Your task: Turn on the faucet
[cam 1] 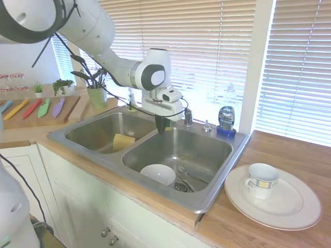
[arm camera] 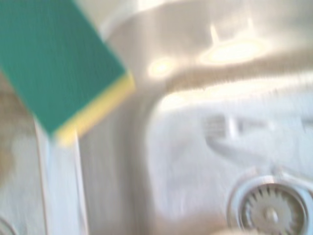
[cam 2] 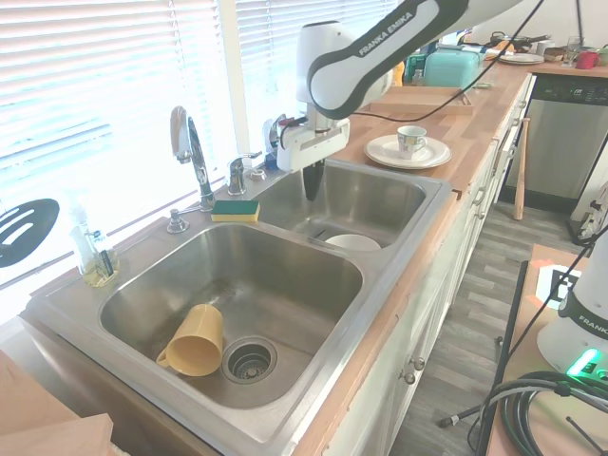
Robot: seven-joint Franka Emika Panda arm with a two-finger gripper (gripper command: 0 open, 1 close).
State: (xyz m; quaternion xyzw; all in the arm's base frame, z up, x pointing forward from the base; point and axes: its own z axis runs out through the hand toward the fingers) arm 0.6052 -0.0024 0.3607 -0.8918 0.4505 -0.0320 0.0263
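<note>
The white arm reaches in over the double sink (cam 2: 399, 285), and its gripper (cam 2: 313, 186) hangs pointing down above the back edge of the basin that holds the white bowl (cam 2: 353, 242). Its dark fingers look pressed together with nothing between them.

The faucet (cam 2: 190, 152) stands on the back ledge of the sink behind the divider, well apart from the gripper; its short lever handle (cam 2: 237, 171) sits just beside the spout's base. A green and yellow sponge (cam 2: 235, 210) lies on the ledge between faucet and gripper, and it fills a corner of the blurred wrist view.

A yellow cup (cam 2: 195, 340) lies on its side in the other basin near the drain. The blue-label soap bottle (cam 1: 226, 120) stands at the sink's far corner.
</note>
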